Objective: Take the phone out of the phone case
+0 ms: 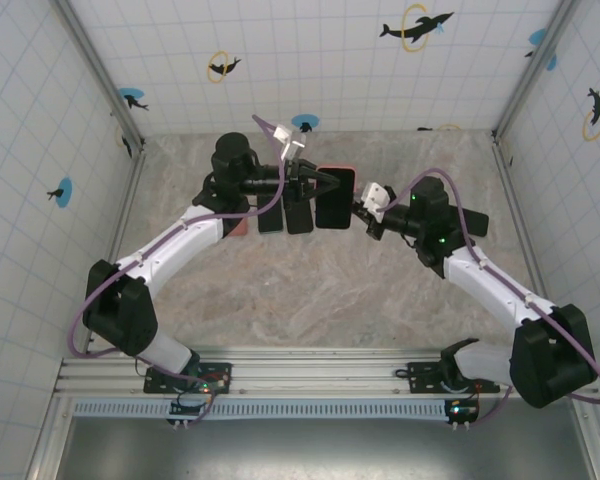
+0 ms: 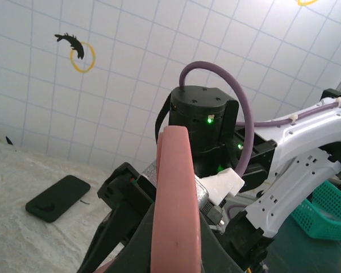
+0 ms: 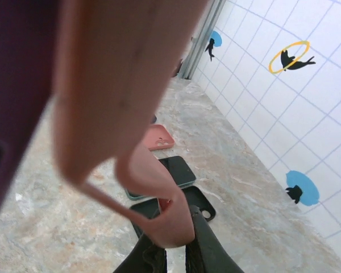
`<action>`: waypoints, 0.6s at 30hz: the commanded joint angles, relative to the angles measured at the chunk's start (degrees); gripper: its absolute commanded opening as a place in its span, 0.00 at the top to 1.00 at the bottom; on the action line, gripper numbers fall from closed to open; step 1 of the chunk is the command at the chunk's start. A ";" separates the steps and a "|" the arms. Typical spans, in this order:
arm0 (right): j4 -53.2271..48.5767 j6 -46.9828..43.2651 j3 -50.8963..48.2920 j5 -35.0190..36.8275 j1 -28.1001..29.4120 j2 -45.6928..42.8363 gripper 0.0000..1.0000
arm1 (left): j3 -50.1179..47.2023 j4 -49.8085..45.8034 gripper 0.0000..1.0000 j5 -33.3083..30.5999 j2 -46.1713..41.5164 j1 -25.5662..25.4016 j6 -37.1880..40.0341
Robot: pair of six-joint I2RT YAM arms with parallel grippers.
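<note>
Top external: left claw (image 1: 323, 182) and right claw (image 1: 359, 208) clench the phone case (image 1: 339, 170) above spare phones (image 1: 298, 216).

You're seeing a spare pink case (image 3: 159, 137), a dark phone (image 3: 179, 169) and a black case (image 3: 200, 199) lying close together on the tabletop (image 3: 261, 187); a teal basket (image 2: 329, 211) is sitting at the left wrist view's right edge.

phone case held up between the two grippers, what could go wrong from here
1. The right gripper pinches only a thin, stretched lip of the pink case. That lip may slip out of the fingers or tear.
2. The phone is up in the air, with the left gripper shut on the case's other side. If it pops free suddenly, it could drop onto the table or the dark phone lying there.
</note>
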 commanded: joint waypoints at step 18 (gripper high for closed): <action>35.02 58.18 -17.11 0.55 -5.89 -7.51 0.55 | -7.33 13.25 1.00 -24.60 -0.42 -0.11 -38.56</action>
